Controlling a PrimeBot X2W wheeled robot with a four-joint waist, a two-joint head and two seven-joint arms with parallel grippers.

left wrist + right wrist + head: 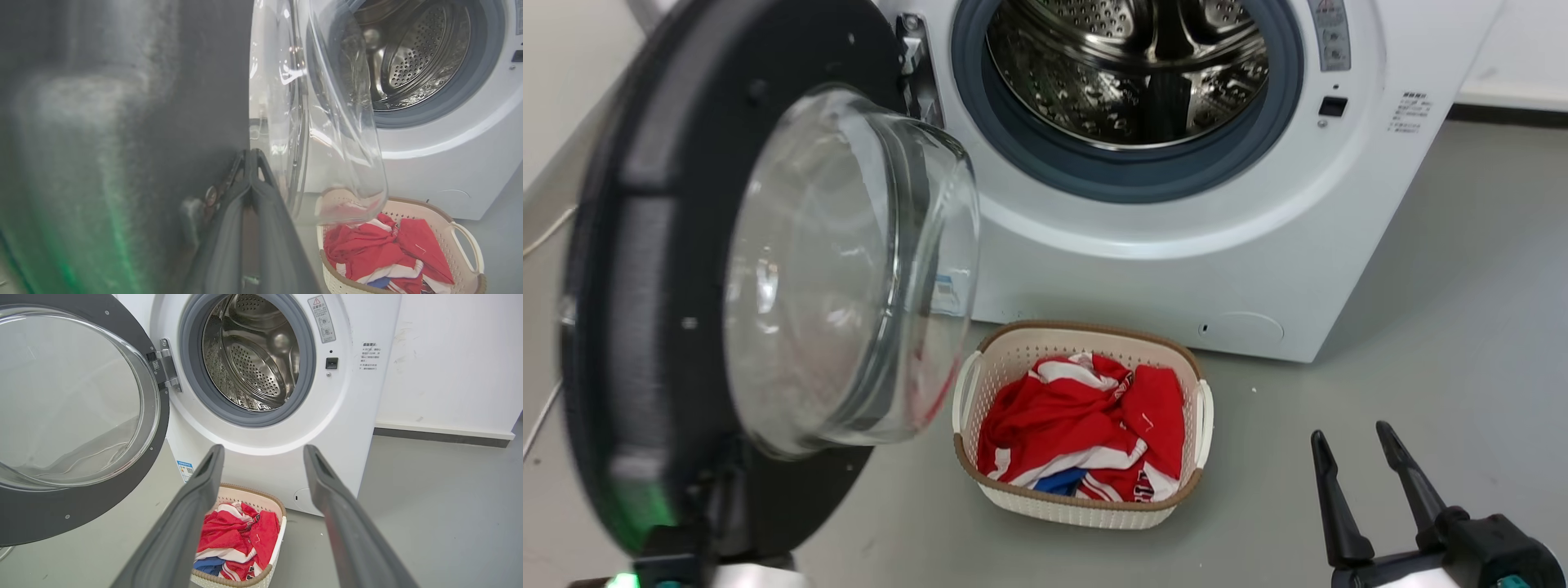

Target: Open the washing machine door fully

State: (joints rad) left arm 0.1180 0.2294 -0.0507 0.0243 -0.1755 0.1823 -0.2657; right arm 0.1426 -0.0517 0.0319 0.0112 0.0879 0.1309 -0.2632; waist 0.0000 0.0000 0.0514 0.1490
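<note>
– While the large round glossy black door (629,327) stands swung out, frame left, is it done?
– Nearly, I'd say: left hand (250,153), closed at its rim, must push wider; right hand (1349,433) gapes.

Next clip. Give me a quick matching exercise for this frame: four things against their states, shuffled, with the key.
1. washing machine door
2. right end effector
3. laundry basket
4. drum

A. holds red and white cloth
B. fingers apart, gripping nothing
C. swung open
D. perforated steel, behind grey ring

Pairs: 1-C, 2-B, 3-A, 4-D
</note>
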